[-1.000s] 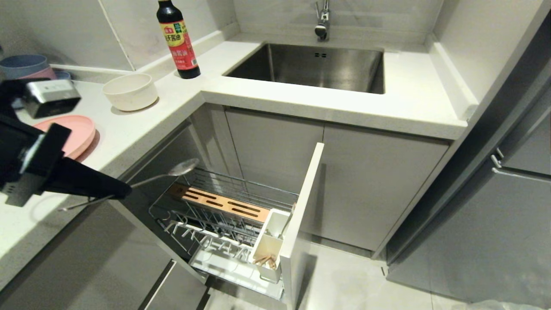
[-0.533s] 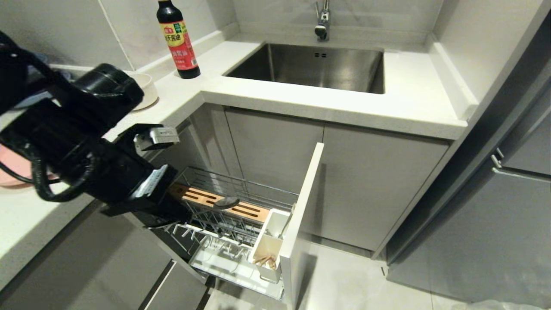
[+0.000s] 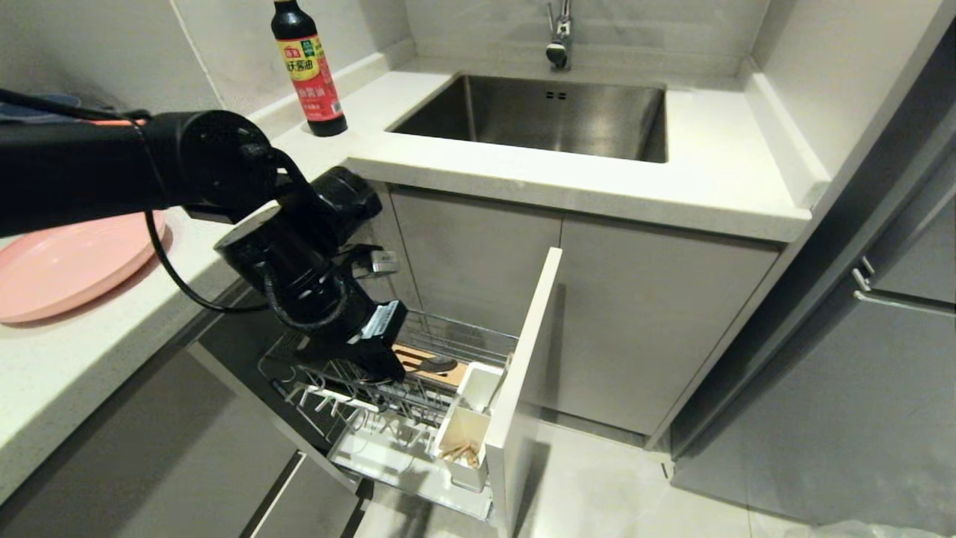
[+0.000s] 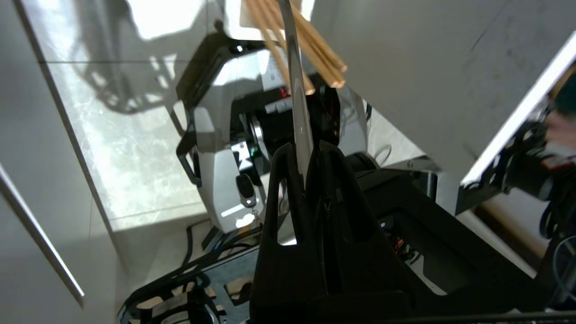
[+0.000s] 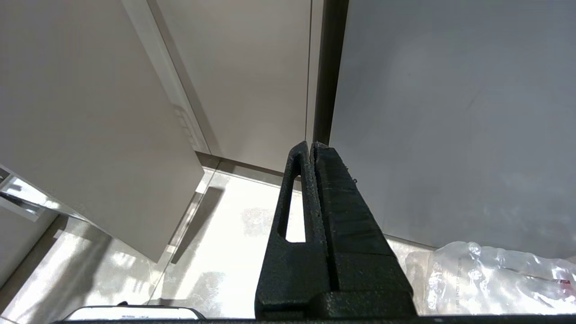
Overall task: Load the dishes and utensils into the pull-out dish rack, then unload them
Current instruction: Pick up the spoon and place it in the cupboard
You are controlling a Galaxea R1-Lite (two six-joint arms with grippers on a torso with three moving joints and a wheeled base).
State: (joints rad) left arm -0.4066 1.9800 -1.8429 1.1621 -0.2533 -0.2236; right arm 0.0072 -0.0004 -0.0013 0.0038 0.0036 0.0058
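Now the left gripper [image 3: 396, 364] holds the spoon [image 4: 297, 103] tight between its fingers [image 4: 288, 180] by the handle, right over the pull-out dish rack [image 3: 418, 351], likely so it can drop into the white cup [image 3: 470, 418] beside the chopsticks [image 3: 459, 451]. The pink plate [image 3: 67, 261] waits on the tabletop [image 3: 717, 179]. The arm hides the bowl. The right gripper [image 5: 312, 146] hangs pinched shut on nothing, away from the work.

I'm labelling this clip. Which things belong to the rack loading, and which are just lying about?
Job: spoon in left gripper, chopsticks, plate, rack.
Lying about: sauce bottle, sink, tap, parked right gripper.
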